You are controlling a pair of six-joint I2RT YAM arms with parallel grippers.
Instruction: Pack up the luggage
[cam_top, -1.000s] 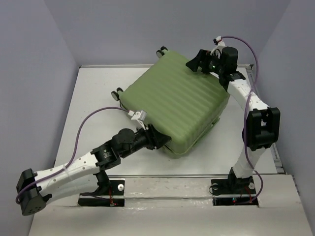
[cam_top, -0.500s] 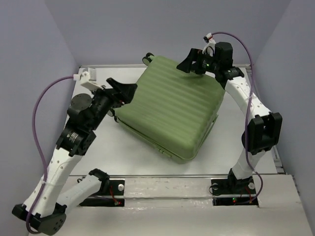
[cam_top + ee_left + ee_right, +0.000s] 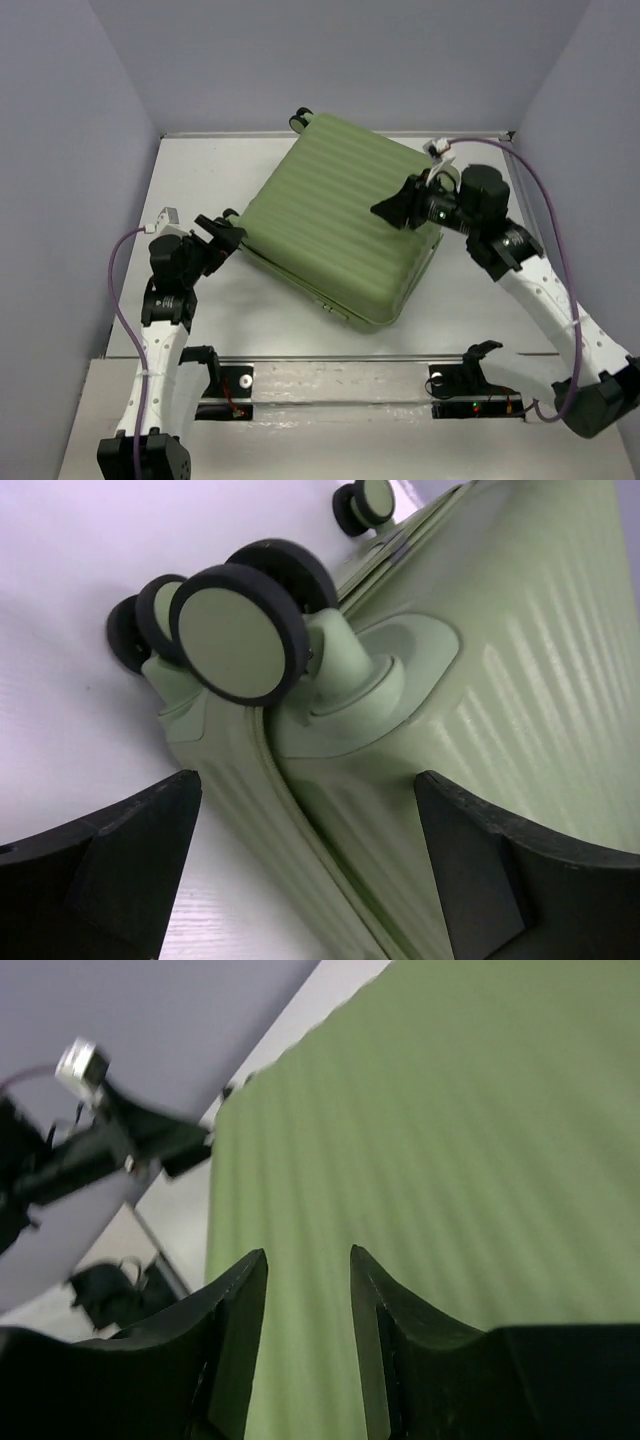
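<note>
Luggage position: the light-green hard-shell luggage (image 3: 340, 235) lies flat and shut on the bench (image 3: 200, 170), set diagonally at the centre of the top view, one caster (image 3: 300, 118) at the upper edge.
Left end effector: left end effector (image 3: 226, 233) is spread wide and empty at the lower-left corner, facing the corner wheel (image 3: 240, 630).
Right end effector: right end effector (image 3: 388, 208) hovers over the ribbed shell at its right side, fingers a little apart, holding nothing.
Handling: likely stiff, bulky and fairly heavy; the smooth ribbed shell looks slippery and far too broad to span.
Hold points: probably the seam lip between the halves or the moulded wheel housing; the casters themselves would swivel.
</note>
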